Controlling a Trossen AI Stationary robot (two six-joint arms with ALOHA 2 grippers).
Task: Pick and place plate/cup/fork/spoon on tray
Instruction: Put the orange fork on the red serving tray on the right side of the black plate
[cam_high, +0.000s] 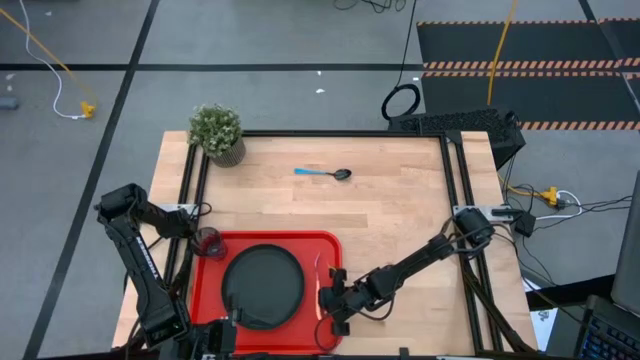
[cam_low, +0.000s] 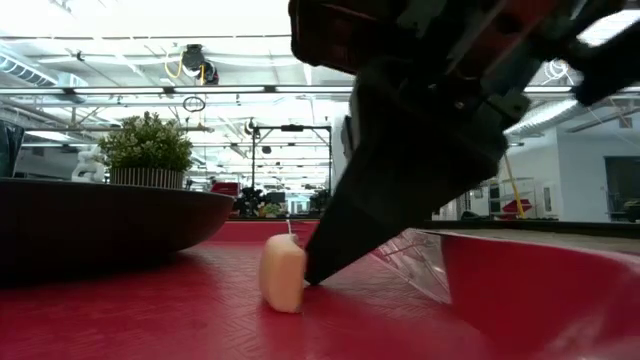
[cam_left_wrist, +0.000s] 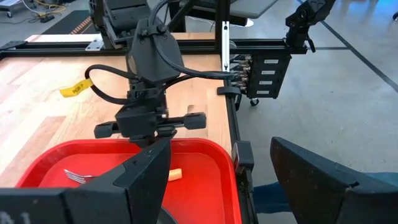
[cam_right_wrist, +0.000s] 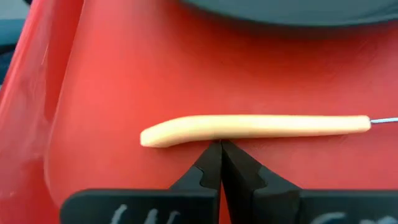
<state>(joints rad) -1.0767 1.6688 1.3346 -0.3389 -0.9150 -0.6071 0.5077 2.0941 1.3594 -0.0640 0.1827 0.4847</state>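
Wooden table (cam_high: 400, 215) bearing red tray (cam_high: 215, 290): right gripper (cam_right_wrist: 220, 144) clenched empty, touching fork (cam_right_wrist: 255, 127); left gripper (cam_left_wrist: 217, 180) released, at tray's near edge.

The right arm was stretched out low from its base on the right side, angled toward the near middle, with its hand (cam_high: 335, 312) down at the surface. The two fingers (cam_right_wrist: 219, 163) on that one were pinched completely together, tips touching, nothing between them. The left arm was folded up on the left side, elbow poking out to the far left, forearm running back to the near edge. Its hand (cam_left_wrist: 221, 186) hung there with the fingers spread wide, gripping nothing.
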